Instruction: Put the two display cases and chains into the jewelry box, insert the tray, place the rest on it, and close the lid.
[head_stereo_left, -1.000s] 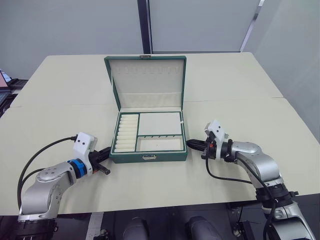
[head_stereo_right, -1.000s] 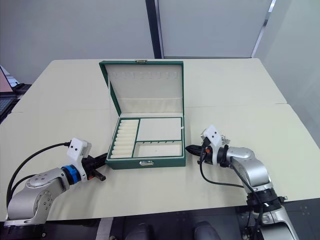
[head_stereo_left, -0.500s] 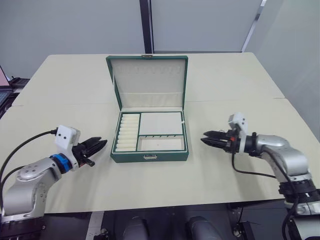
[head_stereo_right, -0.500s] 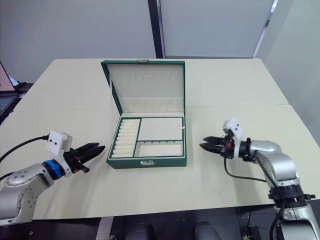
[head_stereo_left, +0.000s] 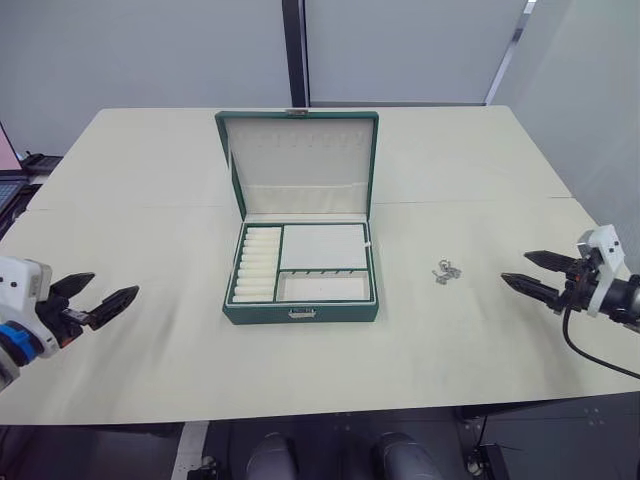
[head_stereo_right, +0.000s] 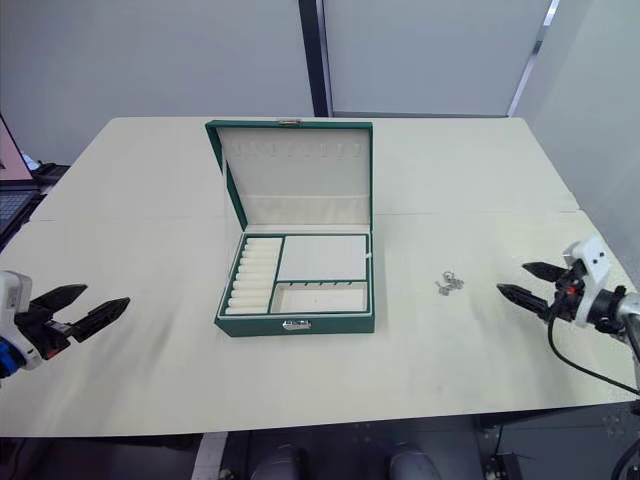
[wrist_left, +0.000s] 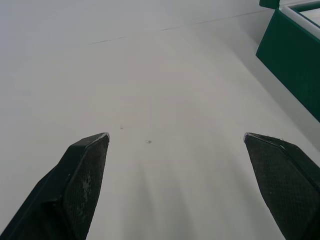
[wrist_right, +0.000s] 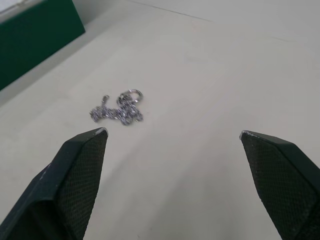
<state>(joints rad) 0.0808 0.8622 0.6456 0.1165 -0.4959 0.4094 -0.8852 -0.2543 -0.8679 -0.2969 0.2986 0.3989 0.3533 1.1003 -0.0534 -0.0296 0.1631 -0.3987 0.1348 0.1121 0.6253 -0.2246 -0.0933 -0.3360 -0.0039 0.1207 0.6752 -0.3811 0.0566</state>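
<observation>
The dark green jewelry box (head_stereo_left: 300, 313) stands open at the table's middle, its lid (head_stereo_left: 300, 160) upright at the back. The cream-lined tray (head_stereo_left: 322, 247) with ribbed ring slots sits inside it. The display cases are hidden. The rest, a small silver cluster (head_stereo_left: 446, 271), lies on the table right of the box, also seen ahead of my right gripper (wrist_right: 172, 131). My left gripper (head_stereo_left: 115, 284) is open and empty, far left of the box. My right gripper (head_stereo_left: 515, 266) is open and empty, right of the cluster.
A seam (head_stereo_left: 470, 200) crosses the pale table behind the box's base. A corner of the box (wrist_left: 295, 60) shows in the left wrist view. A dark vertical post (head_stereo_left: 294, 50) stands on the wall behind the table.
Both grippers were shut against the box's front corners. They have opened wide and drawn back outward, left arm to the left, right arm to the right. The silver cluster now shows uncovered.
</observation>
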